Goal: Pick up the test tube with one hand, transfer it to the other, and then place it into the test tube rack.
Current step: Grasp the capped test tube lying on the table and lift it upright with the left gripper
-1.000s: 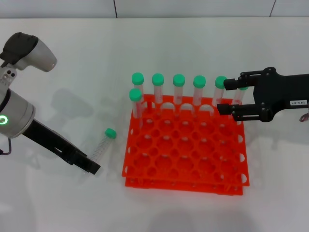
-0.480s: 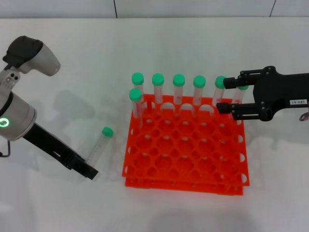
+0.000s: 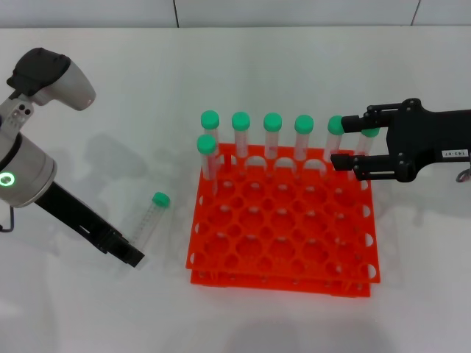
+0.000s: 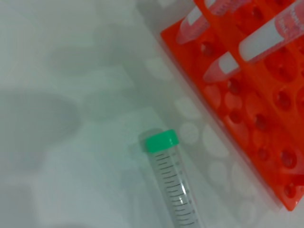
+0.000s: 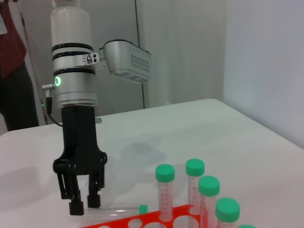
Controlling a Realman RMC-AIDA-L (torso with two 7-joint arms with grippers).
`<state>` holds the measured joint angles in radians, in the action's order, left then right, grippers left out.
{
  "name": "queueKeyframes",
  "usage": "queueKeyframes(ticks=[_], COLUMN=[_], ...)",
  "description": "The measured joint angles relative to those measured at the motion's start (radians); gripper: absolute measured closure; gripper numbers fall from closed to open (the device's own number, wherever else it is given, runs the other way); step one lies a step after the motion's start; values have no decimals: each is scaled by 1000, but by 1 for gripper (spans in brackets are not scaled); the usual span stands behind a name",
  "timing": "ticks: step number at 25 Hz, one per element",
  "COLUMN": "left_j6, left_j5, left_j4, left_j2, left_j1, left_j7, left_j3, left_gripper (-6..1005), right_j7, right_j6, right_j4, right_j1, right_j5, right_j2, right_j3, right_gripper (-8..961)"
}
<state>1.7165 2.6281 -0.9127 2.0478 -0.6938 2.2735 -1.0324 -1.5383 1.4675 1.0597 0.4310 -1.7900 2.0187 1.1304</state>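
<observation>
One test tube [image 3: 148,220] seen lying flat on white counter [image 3: 88,309] in head view, green cap away from robot, just left of test tube rack [image 3: 283,224]. Left claw [image 3: 131,254] lowered near tube's conical tip, not touching. Right claw [image 3: 344,145] held open over rack's far right corner, among capped tubes [image 3: 273,137].

Left wrist view: tube [image 4: 172,182] flat on counter beside rack [image 4: 247,95].

Right wrist view: left claw [image 5: 84,203] open, empty, tube [image 5: 118,209] beside fingertips.
</observation>
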Motion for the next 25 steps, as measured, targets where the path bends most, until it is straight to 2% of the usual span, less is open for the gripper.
queueKeyframes(ticks=[9, 25], left_j6=[0, -6], left_j5=[37, 51], left_j4=[0, 24], left_j2=[2, 7], left_j1=[-11, -23], left_j7=[10, 11], left_j3=[0, 0], left_gripper=[593, 604], right_j7=[9, 18], right_j6=[-4, -4], right_j4=[-5, -13], right_j1=[0, -2], right_j5=[3, 14], right_j2=[0, 0], right_j3=[0, -3], right_gripper=[320, 320])
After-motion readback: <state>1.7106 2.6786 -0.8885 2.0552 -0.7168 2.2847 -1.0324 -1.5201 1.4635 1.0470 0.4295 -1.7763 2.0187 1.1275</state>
